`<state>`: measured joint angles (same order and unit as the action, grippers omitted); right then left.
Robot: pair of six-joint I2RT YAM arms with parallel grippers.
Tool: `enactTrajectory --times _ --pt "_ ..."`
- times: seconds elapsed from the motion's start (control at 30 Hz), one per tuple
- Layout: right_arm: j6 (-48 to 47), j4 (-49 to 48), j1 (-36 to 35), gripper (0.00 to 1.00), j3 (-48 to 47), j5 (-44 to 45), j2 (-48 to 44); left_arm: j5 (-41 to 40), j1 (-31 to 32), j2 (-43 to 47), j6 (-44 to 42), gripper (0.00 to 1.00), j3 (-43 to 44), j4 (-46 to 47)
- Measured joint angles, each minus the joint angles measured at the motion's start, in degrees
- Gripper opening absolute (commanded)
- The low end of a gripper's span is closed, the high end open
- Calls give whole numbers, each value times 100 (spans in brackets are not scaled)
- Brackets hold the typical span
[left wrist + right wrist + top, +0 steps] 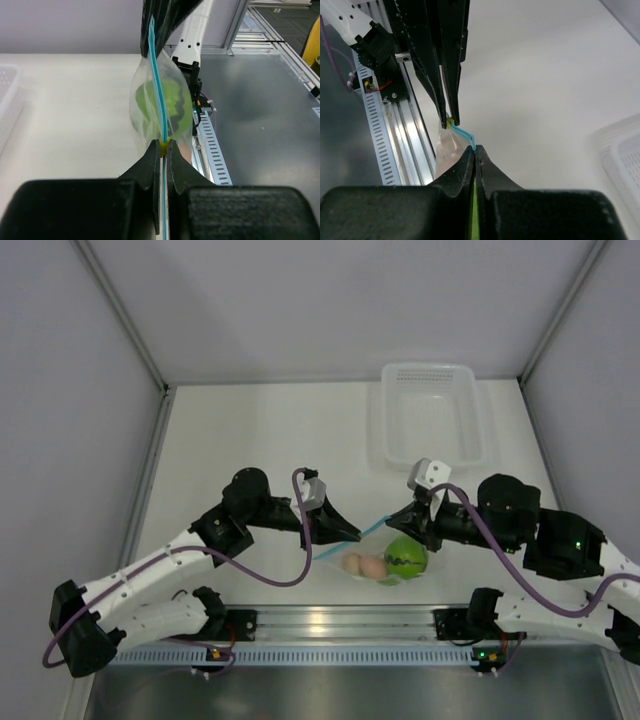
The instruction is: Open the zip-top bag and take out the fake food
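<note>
The clear zip-top bag [385, 550] hangs between my two grippers just above the table's near edge. Its blue zip strip [372, 528] is stretched from one to the other. The fake food sits inside: a round green ball [406, 555] and peach pieces [362, 565]. My left gripper [165, 146] is shut on the yellow slider [165, 146] of the strip [159, 85]. The green ball [167, 102] shows through the plastic beyond it. My right gripper [475, 148] is shut on the other end of the blue strip [464, 134], facing the left fingers [447, 95].
A white translucent basket [385, 425] stands at the back right of the table, and its rim shows in the right wrist view [620, 150]. The aluminium rail [330, 620] with both arm bases runs right below the bag. Grey walls enclose the table.
</note>
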<state>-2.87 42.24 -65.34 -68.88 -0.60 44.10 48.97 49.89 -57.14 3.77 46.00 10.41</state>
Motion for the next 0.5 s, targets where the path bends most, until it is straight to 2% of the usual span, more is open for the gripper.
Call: enactTrajectory --times 0.5 --pt "-101 708 0 0 -758 848 -188 -474 -4 682 133 0 -1290 317"
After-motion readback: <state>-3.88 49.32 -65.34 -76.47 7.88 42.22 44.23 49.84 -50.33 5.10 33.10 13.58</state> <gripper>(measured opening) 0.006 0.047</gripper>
